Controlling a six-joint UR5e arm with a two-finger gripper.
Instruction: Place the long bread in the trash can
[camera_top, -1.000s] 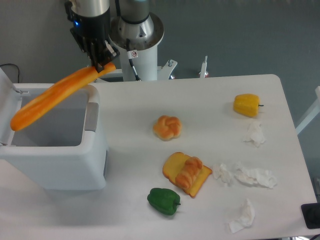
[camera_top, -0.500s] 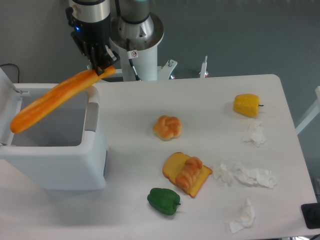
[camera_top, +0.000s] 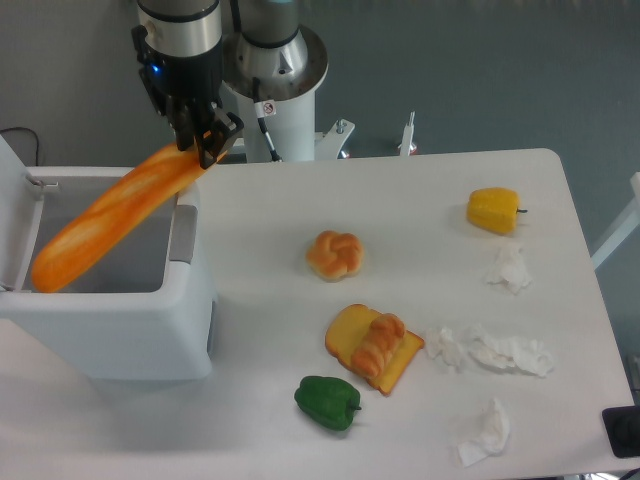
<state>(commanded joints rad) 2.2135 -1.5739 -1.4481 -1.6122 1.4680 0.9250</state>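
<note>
Orange-yellow loaf: the long bread (camera_top: 115, 216) hangs at a slant over the open trash can (camera_top: 110, 320), top end coming loose from the hand (camera_top: 205, 143), low end dipping toward the bin's left inner wall.
Hand: opening to let go of the bread's upper tip, right above the bin's back right corner; the fingertips are pretty much buried behind the loaf, so hard to see how they sit.
Trash can: white-grey box at the worktop's (camera_top: 420, 210) left edge, lid flipped up and cut off by the frame's left side, grey tab on the right rim. Can't see the bottom of it.
Hidden stuff: the arm runs out of the top of the frame; a dark thing at the bottom right corner is mostly cropped, no idea what it is.
Writing: there's a small red-and-white sticker on the robot base (camera_top: 268, 108), way too tiny to read. No brands I can make out.
Vs half a second ago: the bread tilts steeper now, its low end has dropped closer to the bin's front left, and the hand has turned a little.
Other bits: knotted bun (camera_top: 335, 254), croissant on a yellow slice (camera_top: 374, 346), green pepper (camera_top: 327, 402), yellow pepper (camera_top: 494, 210), crumpled tissues (camera_top: 508, 352) scattered on the right.
</note>
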